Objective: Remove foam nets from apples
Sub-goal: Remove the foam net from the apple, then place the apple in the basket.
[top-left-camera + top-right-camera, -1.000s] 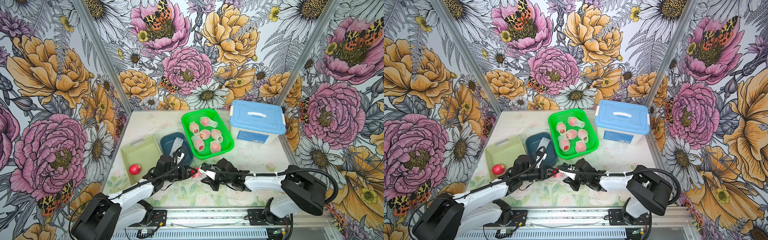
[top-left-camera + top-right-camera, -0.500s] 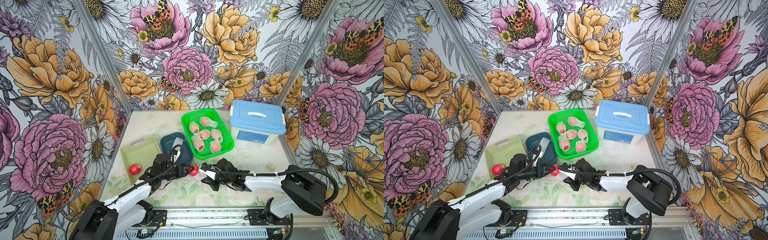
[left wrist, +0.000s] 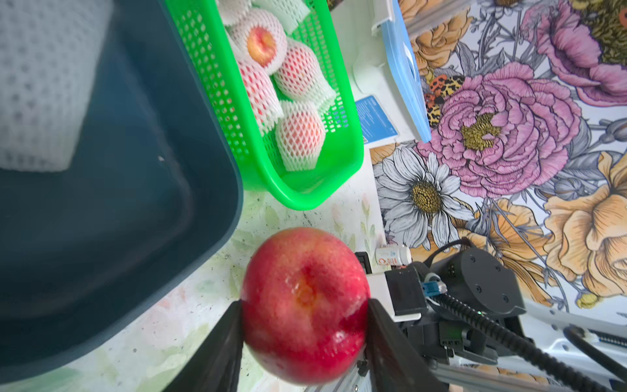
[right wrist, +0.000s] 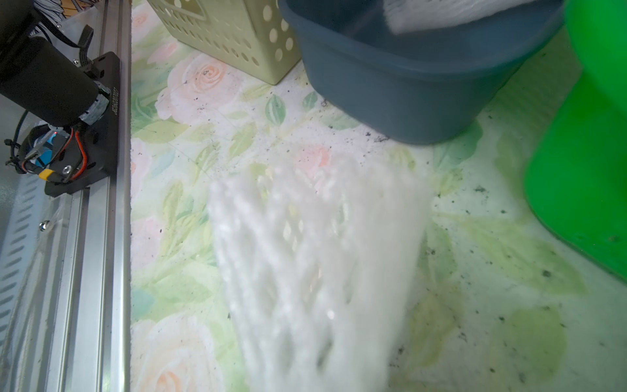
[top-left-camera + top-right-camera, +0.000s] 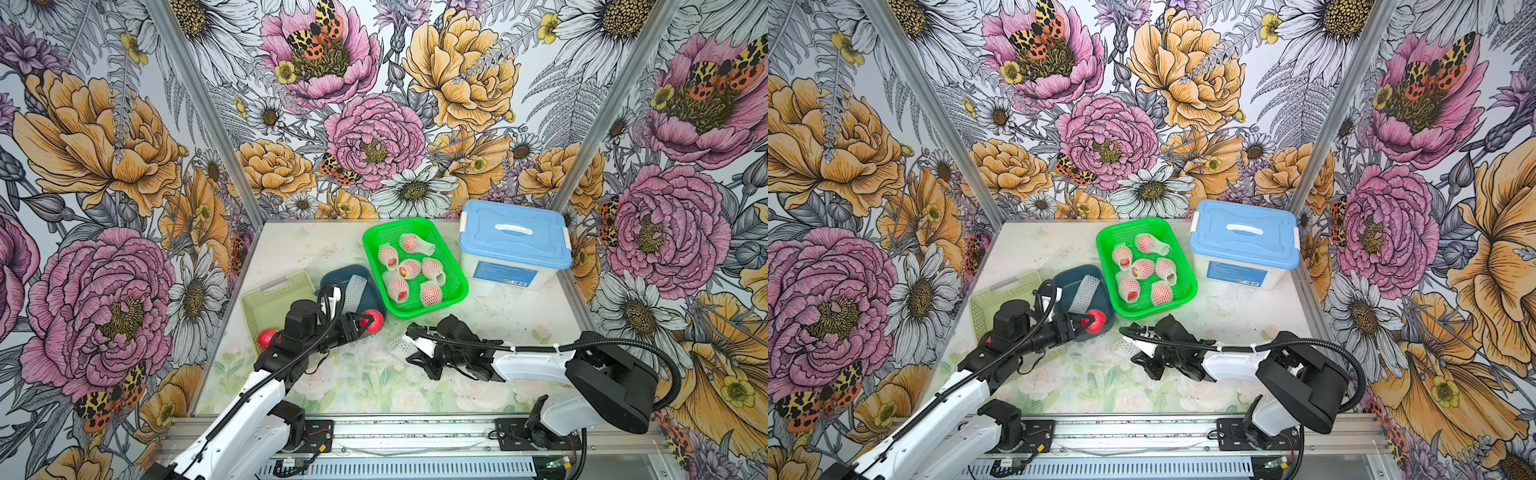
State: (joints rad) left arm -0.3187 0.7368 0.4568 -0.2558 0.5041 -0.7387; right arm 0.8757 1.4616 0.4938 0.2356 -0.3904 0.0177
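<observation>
My left gripper [image 5: 365, 325] is shut on a bare red apple [image 5: 374, 321] [image 3: 305, 305], held well above the table by the near corner of the dark blue tub [image 5: 332, 277]. About a hand's width to its right, my right gripper [image 5: 412, 344] is shut on an empty white foam net [image 5: 398, 344] [image 4: 315, 271], which hides its fingers in the right wrist view. Several apples in foam nets [image 5: 409, 268] lie in the green basket [image 5: 455, 291]. One empty foam net [image 5: 355, 287] lies in the blue tub. Another bare apple [image 5: 267, 337] sits in the pale green basket [image 5: 274, 291].
A white box with a blue lid [image 5: 513, 245] stands at the back right, beside the green basket. The metal rail [image 5: 415, 432] runs along the front edge. Patterned walls close in the left, right and back sides.
My left gripper has drawn the apple out of the foam net, leftwards and towards the blue tub. The emptied net stays in my right gripper, which has hardly moved.
</observation>
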